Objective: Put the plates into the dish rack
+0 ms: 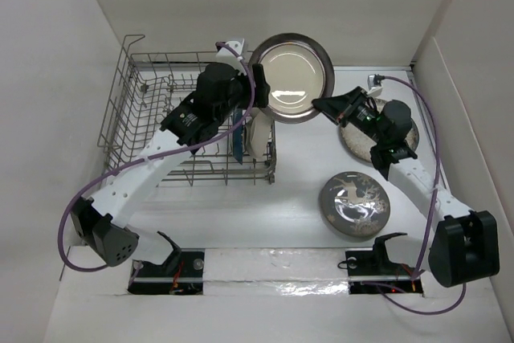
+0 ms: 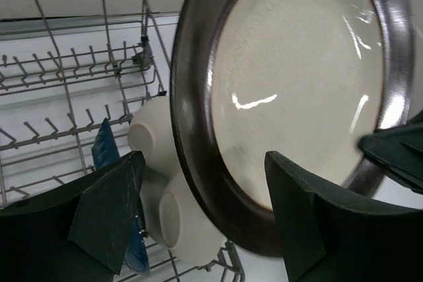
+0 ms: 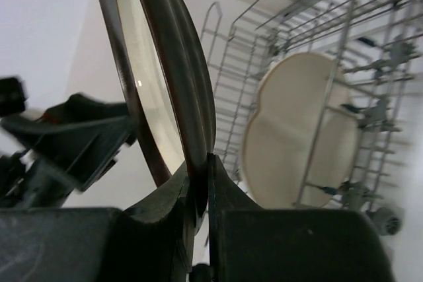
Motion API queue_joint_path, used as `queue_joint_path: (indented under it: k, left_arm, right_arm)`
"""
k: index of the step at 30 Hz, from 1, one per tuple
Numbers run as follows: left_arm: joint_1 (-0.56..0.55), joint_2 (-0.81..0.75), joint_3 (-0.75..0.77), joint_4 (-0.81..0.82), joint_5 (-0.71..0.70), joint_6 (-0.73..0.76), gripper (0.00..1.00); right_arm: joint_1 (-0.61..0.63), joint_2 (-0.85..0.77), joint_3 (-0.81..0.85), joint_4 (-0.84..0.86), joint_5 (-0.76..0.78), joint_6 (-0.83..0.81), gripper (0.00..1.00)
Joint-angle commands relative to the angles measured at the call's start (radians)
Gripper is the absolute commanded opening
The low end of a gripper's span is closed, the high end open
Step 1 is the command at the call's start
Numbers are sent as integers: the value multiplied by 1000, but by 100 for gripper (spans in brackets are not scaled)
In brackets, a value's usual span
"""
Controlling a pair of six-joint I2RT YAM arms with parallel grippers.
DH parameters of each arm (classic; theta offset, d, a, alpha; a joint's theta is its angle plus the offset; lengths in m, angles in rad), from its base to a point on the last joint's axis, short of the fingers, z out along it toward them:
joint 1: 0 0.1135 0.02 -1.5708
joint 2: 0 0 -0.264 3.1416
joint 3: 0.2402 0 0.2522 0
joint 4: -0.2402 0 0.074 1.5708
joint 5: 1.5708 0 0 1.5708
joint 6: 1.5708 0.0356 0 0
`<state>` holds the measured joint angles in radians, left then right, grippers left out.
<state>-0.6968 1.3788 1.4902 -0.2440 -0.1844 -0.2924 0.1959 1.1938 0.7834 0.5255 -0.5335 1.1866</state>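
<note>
My right hand (image 3: 201,183) pinches the brown-rimmed beige plate (image 1: 293,78) by the far right corner of the dish rack (image 1: 128,102), with my left hand (image 2: 203,160) wide open beside it, while the cream three-section plate (image 1: 259,136) and the dark blue dish (image 1: 238,140) stand racked, and the reindeer-patterned plate (image 1: 354,203) and the speckled plate (image 1: 353,149) wait on the tabletop (image 1: 281,214).

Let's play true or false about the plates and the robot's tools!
1. The right tool pinches the brown-rimmed beige plate. True.
2. The grey reindeer-patterned plate stands in the grey metal wire dish rack. False: it lies flat on the white table.
3. The cream three-section round plate stands inside the rack. True.
4. The left tool is shut. False: its fingers are wide apart.
</note>
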Motion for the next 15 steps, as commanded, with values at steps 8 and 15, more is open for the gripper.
queue_joint_path:
  k: [8, 15]
  left_arm:
    - [28, -46, -77, 149, 26, 16, 44]
    - [28, -125, -108, 172, 68, 9, 0]
  right_arm:
    - [106, 69, 19, 472, -154, 163, 0]
    - [154, 154, 37, 470, -158, 154, 0]
